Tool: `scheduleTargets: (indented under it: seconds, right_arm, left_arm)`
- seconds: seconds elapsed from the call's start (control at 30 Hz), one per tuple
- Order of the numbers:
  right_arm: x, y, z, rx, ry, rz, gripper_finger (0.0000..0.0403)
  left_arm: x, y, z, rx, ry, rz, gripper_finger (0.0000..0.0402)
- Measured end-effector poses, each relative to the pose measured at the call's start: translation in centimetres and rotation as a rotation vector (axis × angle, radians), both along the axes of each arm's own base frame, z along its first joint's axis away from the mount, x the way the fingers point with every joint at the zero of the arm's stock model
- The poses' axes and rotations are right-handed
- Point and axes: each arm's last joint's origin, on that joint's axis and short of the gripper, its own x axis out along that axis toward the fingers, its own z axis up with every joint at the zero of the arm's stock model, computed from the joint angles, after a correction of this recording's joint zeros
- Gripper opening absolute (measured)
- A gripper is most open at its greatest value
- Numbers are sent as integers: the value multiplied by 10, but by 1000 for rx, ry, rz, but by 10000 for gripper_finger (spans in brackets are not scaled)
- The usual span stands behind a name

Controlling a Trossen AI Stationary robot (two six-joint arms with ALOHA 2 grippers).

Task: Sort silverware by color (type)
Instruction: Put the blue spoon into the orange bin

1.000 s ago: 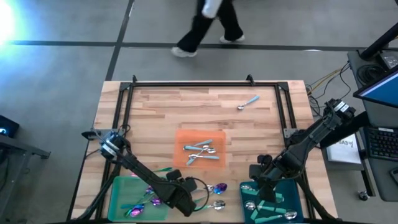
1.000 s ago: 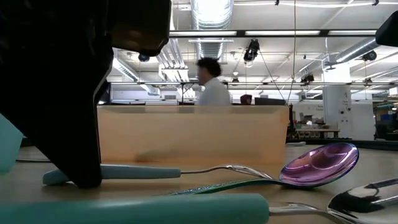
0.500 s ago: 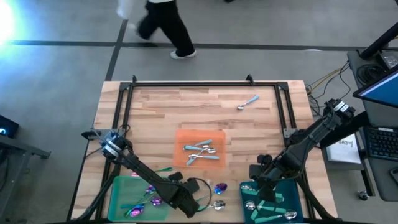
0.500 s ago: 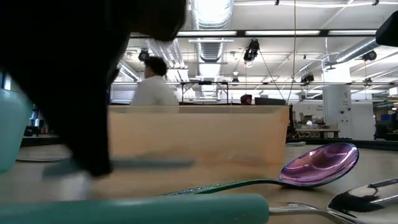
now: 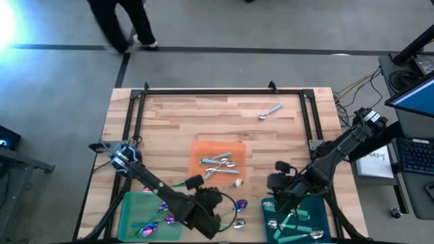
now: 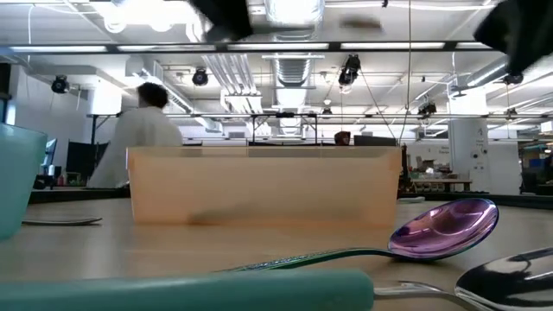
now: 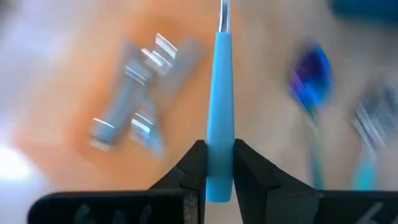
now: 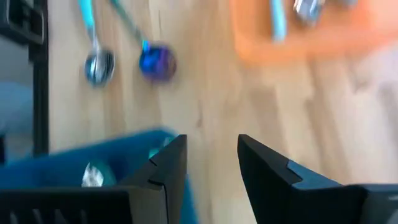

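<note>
Light-blue handle of the spoon (image 7: 219, 118) between the black fingers of the left gripper (image 7: 217, 167). Just beyond it, orange tray (image 7: 74, 124) with silvery spoons (image 7: 140, 93). Beside it, iridescent blue-purple bowl (image 7: 309, 81) on pale wood. Teal tray (image 8: 81, 165) near the dark right gripper (image 8: 211, 155).

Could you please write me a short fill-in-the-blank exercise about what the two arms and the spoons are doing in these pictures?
1. The left tool is shut on a spoon whose handle is light ____.
2. The right tool is open and holds ____.
3. A lone spoon lies on the bare wood, far from the ____ tray at the table's middle.
4. In the low view, the nearest spoon bowl is coloured ____.

Missing words: blue; nothing; orange; silver
</note>
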Motion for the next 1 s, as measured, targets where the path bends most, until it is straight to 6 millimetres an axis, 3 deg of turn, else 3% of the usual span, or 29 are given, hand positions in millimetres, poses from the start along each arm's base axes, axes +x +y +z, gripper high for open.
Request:
scheduleTargets:
  seconds: [0.2, 0.37, 0.6, 1.0]
  right_arm:
    - [19, -2, 12, -150, -276, -4, 132]
    - [48, -9, 36, -187, -560, -14, 132]
    - [71, -25, 65, -198, -830, -40, 132]
    - [83, -43, 77, -119, -947, -4, 148]
  left_arm:
    - [-2, 12, 50, 229, -261, 138, 35]
    - [1, 13, 76, 302, -416, 163, 35]
    - [0, 10, 83, 377, -503, 175, 36]
    - [-1, 9, 85, 445, -556, 186, 36]
